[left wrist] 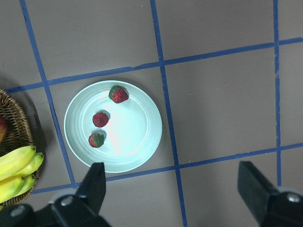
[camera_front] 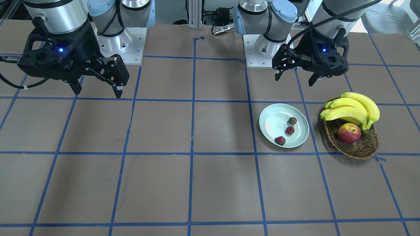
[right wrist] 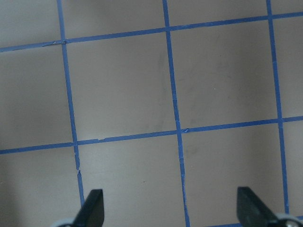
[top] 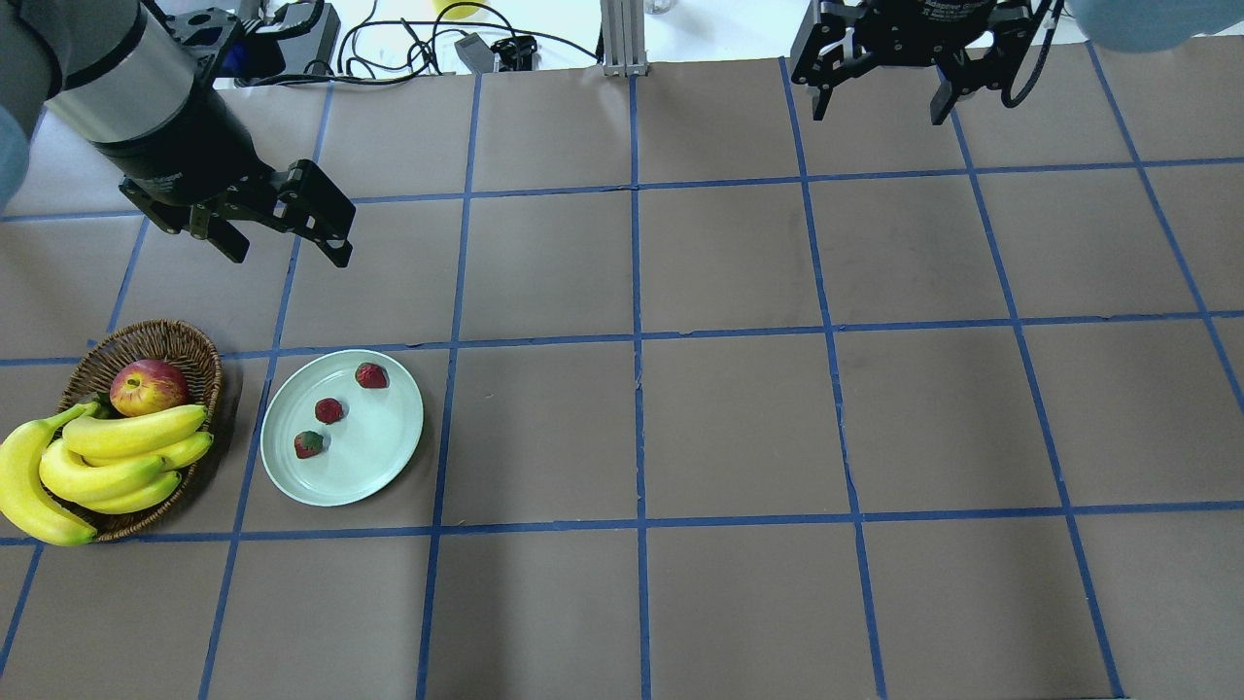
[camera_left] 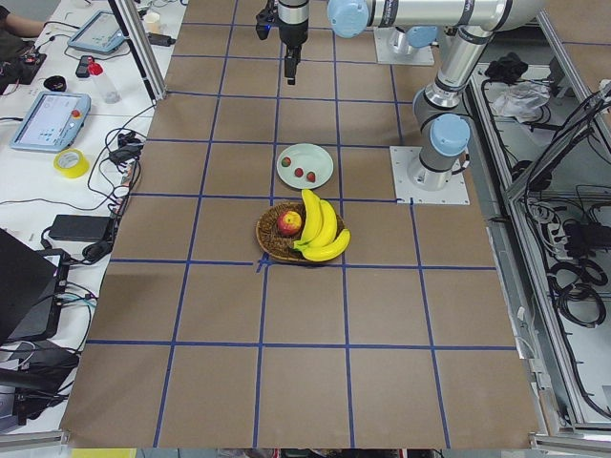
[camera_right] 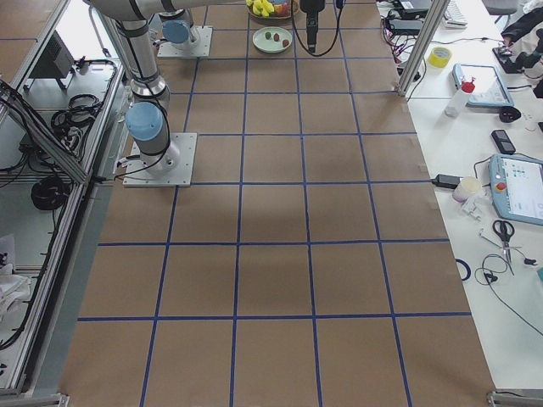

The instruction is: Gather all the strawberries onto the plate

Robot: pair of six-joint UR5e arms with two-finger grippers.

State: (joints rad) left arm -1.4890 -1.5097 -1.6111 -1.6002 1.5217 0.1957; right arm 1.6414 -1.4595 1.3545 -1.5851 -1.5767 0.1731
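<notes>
Three strawberries (camera_front: 289, 130) lie inside the pale mint plate (camera_front: 274, 123). In the overhead view the strawberries (top: 329, 410) sit in a diagonal line on the plate (top: 374, 437). The left wrist view shows the plate (left wrist: 132, 132) below with the strawberries (left wrist: 100, 118) on it. My left gripper (camera_front: 294, 80) is open and empty, raised above the table just beyond the plate; it also shows in the overhead view (top: 289, 255) and the left wrist view (left wrist: 171, 172). My right gripper (camera_front: 98, 92) (top: 880, 115) is open and empty, high over bare table far from the plate (right wrist: 170, 195).
A wicker basket (camera_front: 361, 147) stands right beside the plate, holding a bunch of bananas (camera_front: 354, 106) and a red-yellow apple (camera_front: 348, 133). In the overhead view the basket (top: 165, 340) is at the left edge. Blue tape lines grid the brown table.
</notes>
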